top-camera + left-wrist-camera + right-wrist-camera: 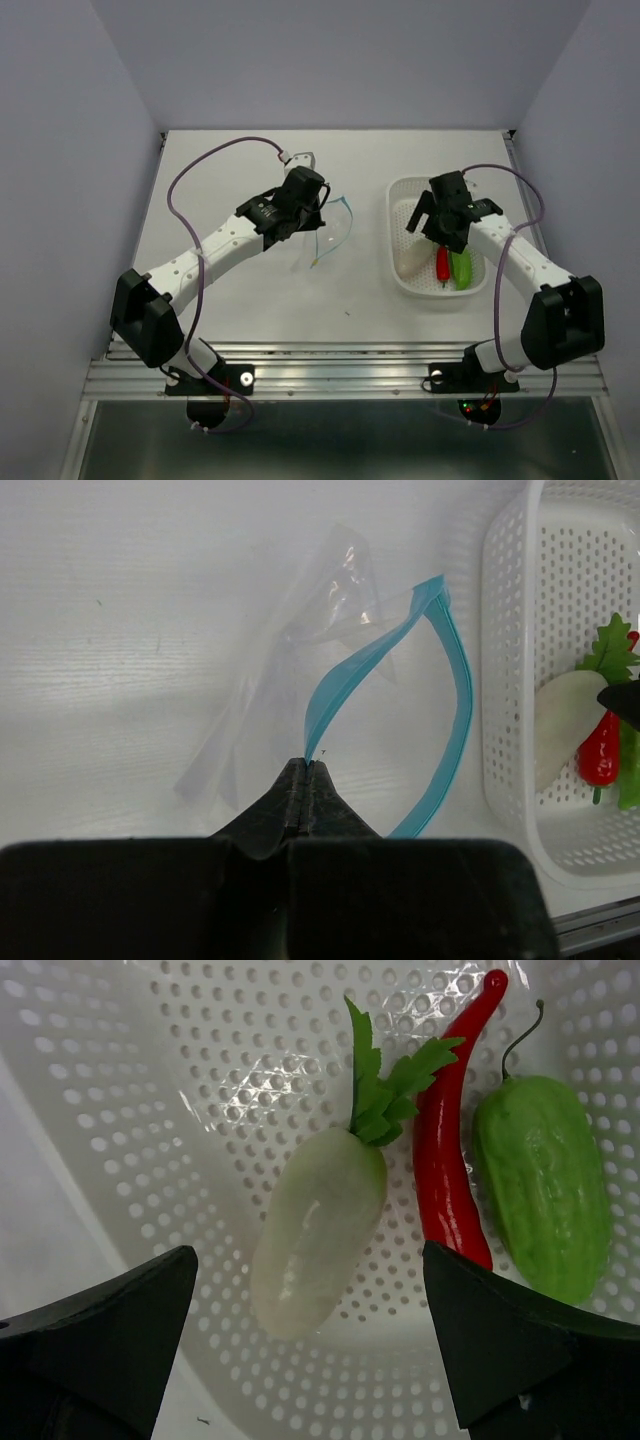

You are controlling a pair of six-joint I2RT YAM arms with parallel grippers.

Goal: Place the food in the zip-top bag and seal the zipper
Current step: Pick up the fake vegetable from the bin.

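Left gripper (305, 775) is clamped tight on the zipper (350, 680) of the zip-top bag (290, 670), which hangs from the fingers with its mouth gaping. Right gripper (308, 1270) is spread wide over the basket (150, 1110), holding nothing, its fingers flanking the radish (320, 1230). The chili (445, 1160) and pod (545, 1185) lie beside the radish in the basket.

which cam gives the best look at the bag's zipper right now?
Left wrist: the zipper sits close and centred as an open blue loop, one side pinched in the shut left gripper. Top external shows it only as a thin blue line beside that gripper. Right wrist doesn't show it.
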